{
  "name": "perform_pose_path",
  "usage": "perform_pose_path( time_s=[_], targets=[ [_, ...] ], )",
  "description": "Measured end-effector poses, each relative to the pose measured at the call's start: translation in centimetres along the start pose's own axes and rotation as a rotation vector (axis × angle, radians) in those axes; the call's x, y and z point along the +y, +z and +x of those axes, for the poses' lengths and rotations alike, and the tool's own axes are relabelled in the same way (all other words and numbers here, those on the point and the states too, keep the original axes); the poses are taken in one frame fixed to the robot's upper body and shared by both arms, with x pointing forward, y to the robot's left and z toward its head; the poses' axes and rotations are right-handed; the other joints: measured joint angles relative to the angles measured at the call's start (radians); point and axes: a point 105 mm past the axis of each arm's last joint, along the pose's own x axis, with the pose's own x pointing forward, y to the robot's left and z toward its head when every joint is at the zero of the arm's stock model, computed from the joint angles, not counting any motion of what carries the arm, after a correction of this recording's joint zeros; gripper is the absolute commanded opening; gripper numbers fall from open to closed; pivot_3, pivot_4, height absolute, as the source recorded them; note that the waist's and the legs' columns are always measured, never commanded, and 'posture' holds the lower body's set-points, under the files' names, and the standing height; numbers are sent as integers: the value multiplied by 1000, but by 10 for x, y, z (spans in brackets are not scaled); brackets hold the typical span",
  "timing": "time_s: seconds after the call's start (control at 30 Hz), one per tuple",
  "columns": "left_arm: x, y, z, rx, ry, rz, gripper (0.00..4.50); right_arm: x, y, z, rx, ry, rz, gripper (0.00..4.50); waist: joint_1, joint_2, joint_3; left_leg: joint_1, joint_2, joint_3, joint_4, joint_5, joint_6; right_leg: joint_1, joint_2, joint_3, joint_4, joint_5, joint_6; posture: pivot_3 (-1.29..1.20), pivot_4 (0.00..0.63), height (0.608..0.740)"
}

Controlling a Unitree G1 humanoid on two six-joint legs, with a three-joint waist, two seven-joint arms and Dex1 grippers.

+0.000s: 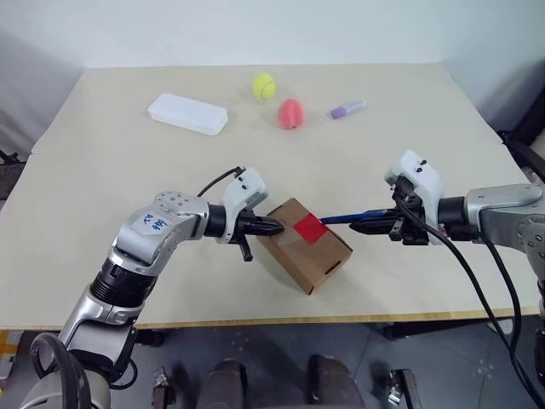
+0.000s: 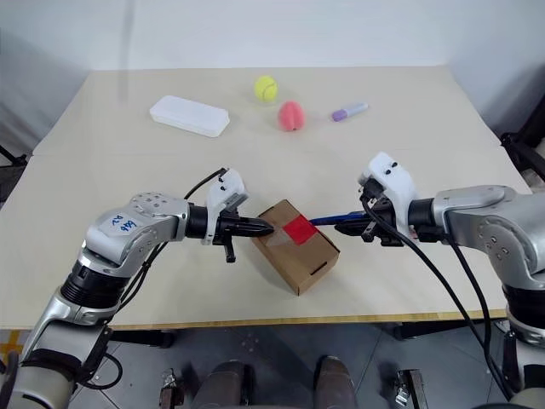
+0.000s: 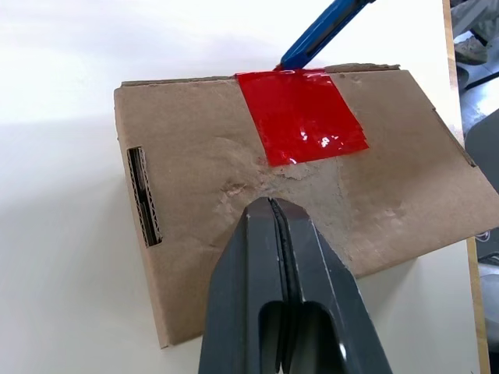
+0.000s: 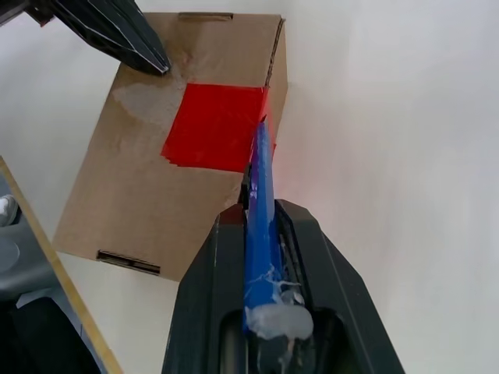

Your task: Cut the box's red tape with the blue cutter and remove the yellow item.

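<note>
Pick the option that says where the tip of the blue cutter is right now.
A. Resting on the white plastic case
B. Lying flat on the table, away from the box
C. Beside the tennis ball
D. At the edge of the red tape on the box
D: the blue cutter, held in the right end effector, has its tip at the edge of the red tape, at the rim of the box's top face.

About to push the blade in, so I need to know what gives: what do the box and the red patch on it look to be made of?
The box looks like plain brown corrugated cardboard, matte, its surface scuffed and fibrous where a layer has peeled. The red tape looks like glossy plastic film: it shows bright highlights and slight wrinkles. The blue cutter, likely plastic-bodied, has its tip at the tape's edge.
</note>
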Motion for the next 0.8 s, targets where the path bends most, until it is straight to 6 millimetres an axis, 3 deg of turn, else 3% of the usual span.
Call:
perform_pose_path(
  time_s=[0.23, 0.4, 0.6, 0.8],
  targets=[
    [-1, 0, 3, 0, -3, 1, 0, 4, 6, 0, -27, -16, 16, 117, 0, 0, 0, 0, 0, 0, 0, 0, 0, 0, 0, 0, 0, 0, 0, 0, 150, 740],
    [-3, 2, 9, -5, -3, 7, 0, 9, 26, 3, -101, -7, 4, 117, 0, 0, 0, 0, 0, 0, 0, 0, 0, 0, 0, 0, 0, 0, 0, 0, 150, 740],
    [-3, 1, 4, 7, -4, 17, 0, 8, 32, 3, -128, -64, 36, 117, -1, 0, 0, 0, 0, 0, -1, 0, 0, 0, 0, 0, 0, 0, 0, 0, 150, 740],
    [-6, -2, -5, 47, -12, 19, 0, 14, 26, -2, -151, -86, 31, 117, -4, 0, 0, 0, 0, 0, -1, 0, 0, 0, 0, 0, 0, 0, 0, 0, 150, 740]
  ],
)
